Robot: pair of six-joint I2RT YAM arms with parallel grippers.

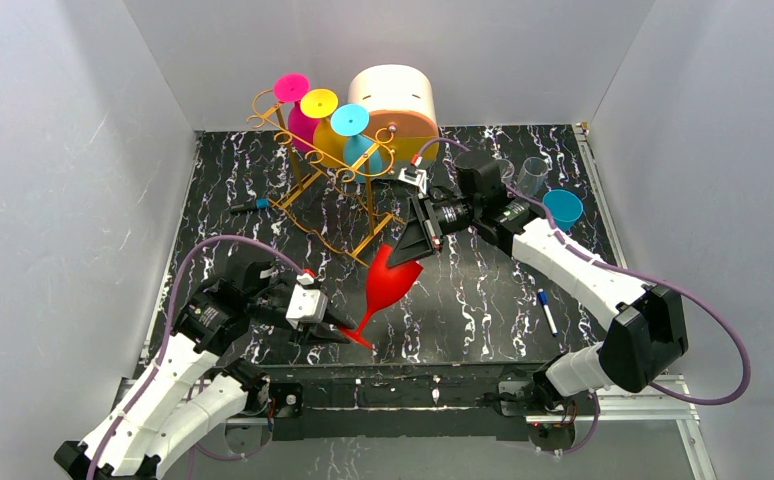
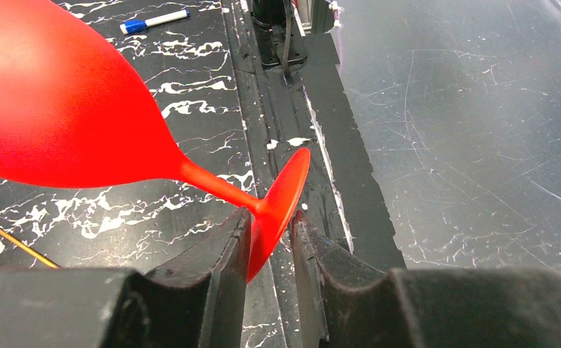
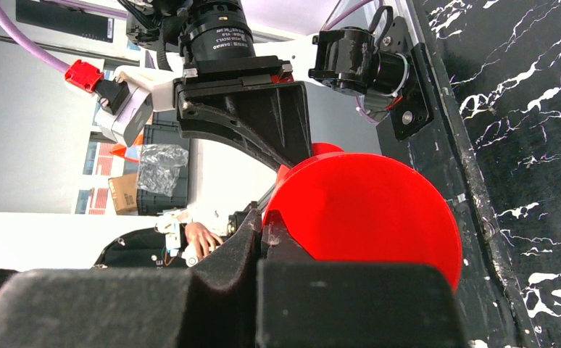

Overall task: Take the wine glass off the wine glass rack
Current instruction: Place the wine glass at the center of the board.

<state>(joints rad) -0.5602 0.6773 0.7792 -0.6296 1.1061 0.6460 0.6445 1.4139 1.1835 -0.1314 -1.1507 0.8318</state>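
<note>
A red wine glass (image 1: 391, 280) hangs tilted over the table between my two arms, off the wine glass rack (image 1: 333, 190), the orange-gold wire frame behind it. My right gripper (image 1: 403, 255) is shut on the bowl's rim; in the right wrist view the red bowl (image 3: 364, 210) fills the space beside the pinched fingers of that gripper (image 3: 263, 225). My left gripper (image 1: 348, 330) is at the foot. In the left wrist view its jaws (image 2: 270, 217) stand slightly apart around the round foot (image 2: 281, 206), with a gap on the right side. Pink (image 1: 291, 88), yellow (image 1: 318, 103) and cyan (image 1: 349, 120) glasses hang on the rack.
A white-and-orange round drawer box (image 1: 395, 100) stands behind the rack. A blue cup (image 1: 563, 208) and a clear cup (image 1: 533, 172) sit at the back right. One blue-capped marker (image 1: 547, 312) lies right of centre and another (image 1: 253, 205) left of the rack.
</note>
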